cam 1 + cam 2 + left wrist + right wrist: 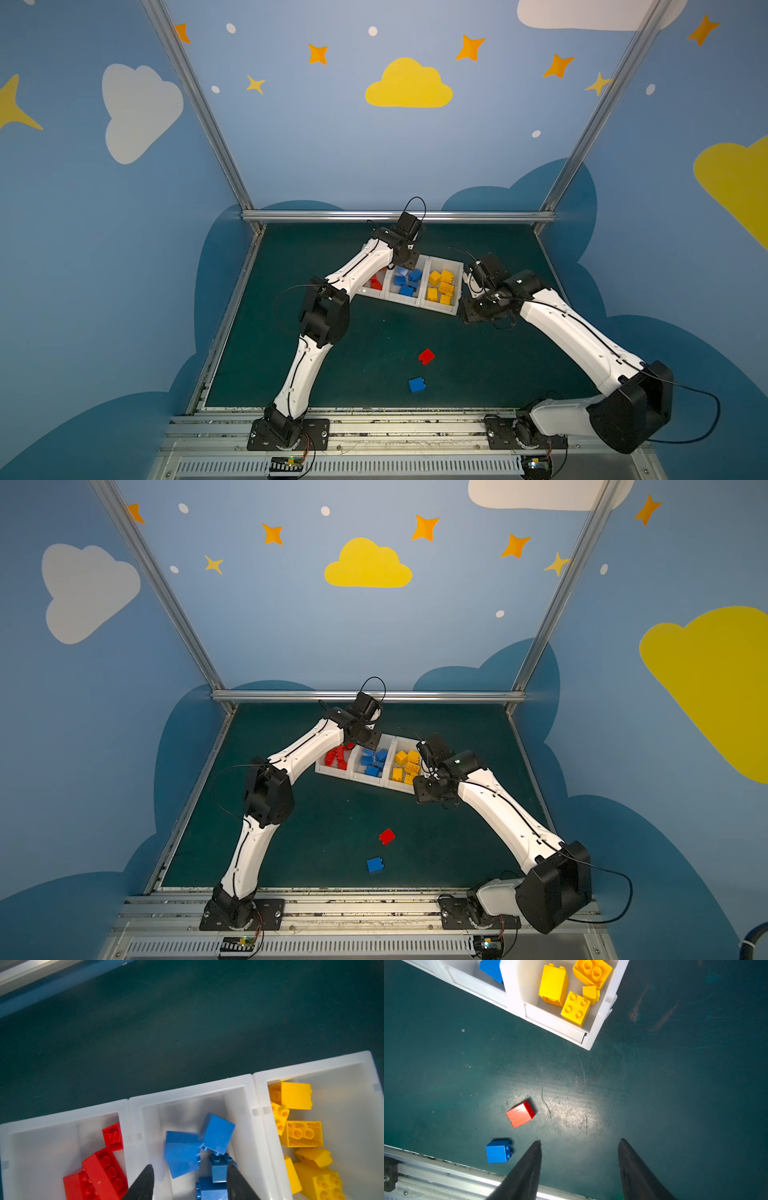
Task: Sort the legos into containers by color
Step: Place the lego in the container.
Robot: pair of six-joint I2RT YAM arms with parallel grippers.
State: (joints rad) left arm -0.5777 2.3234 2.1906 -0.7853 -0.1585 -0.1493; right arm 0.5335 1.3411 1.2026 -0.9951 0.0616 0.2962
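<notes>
Three translucent white plastic bins [436, 308] stand touching on the scuffed green mat [675, 1084]. The left gripper [190, 1167] hangs spread, gripping nothing, over the middle bin [190, 1088], where one glossy blue brick [180, 1155] is blurred. The right gripper [579, 1142] is spread, empty. A loose red brick [520, 1114] and a loose blue brick [497, 1151] lie on their sides on the mat.

Three white plastic bins [437, 307] stand mid-frame in a top view. One red plastic brick [426, 356] and one blue plastic brick [417, 385] lie loose at lower centre. Binned yellow bricks [446, 275] number perhaps six, some overlapping.
</notes>
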